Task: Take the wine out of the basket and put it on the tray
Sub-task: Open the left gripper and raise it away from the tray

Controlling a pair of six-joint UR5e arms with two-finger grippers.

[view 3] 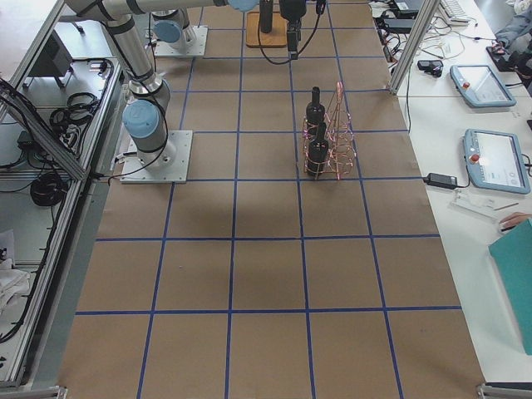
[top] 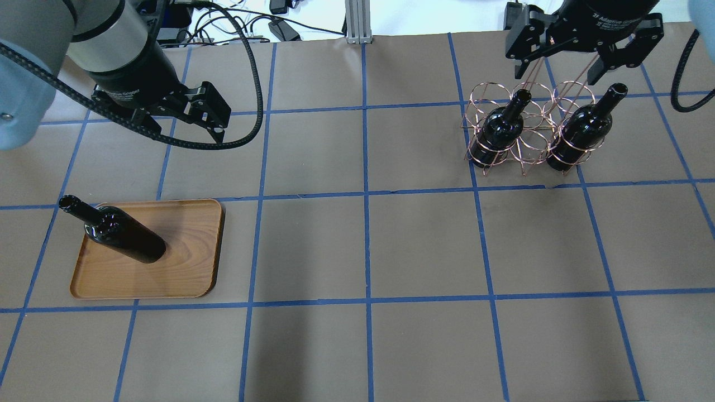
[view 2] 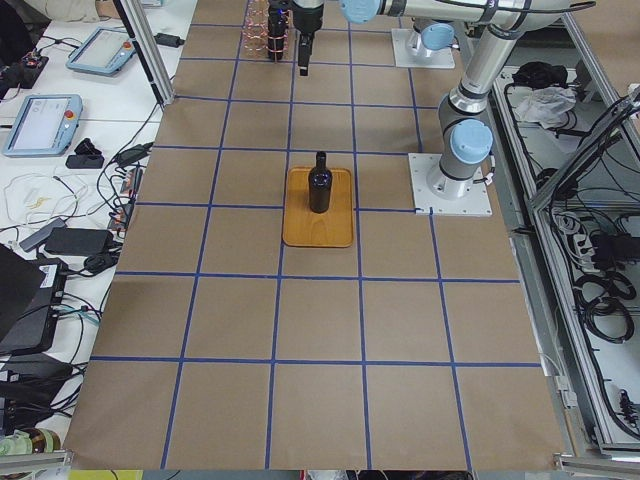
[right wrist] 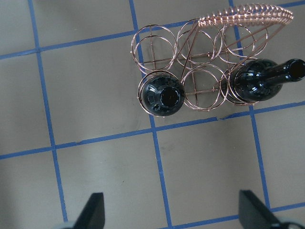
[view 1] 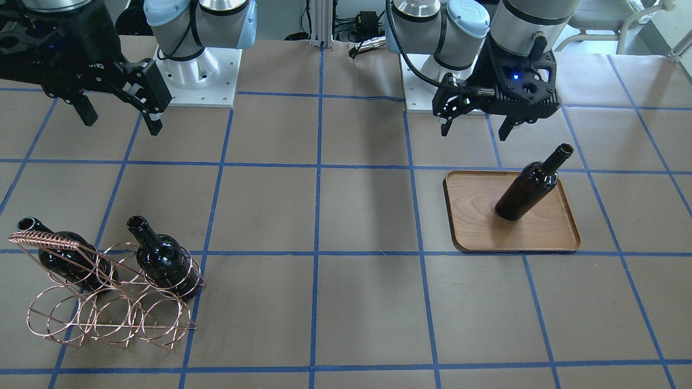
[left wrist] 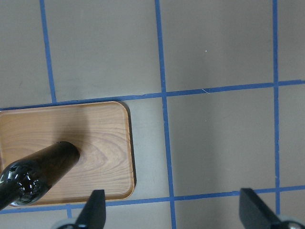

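Observation:
One wine bottle (view 1: 527, 189) stands upright on the wooden tray (view 1: 540, 237); it also shows in the overhead view (top: 125, 237) and the left wrist view (left wrist: 38, 171). My left gripper (view 1: 476, 132) is open and empty, raised behind the tray (top: 184, 262). Two more wine bottles (top: 500, 128) (top: 584, 131) stand in the copper wire basket (top: 530, 151). My right gripper (top: 561, 70) is open and empty, high above the basket. In the right wrist view both bottles (right wrist: 161, 95) (right wrist: 259, 81) sit in the rings of the basket (right wrist: 200, 62).
The table is covered in brown paper with a blue tape grid. The two arm bases (view 1: 197, 70) (view 1: 432, 81) stand at the robot's edge. Cables and a metal post (top: 354, 22) lie beyond the far edge.

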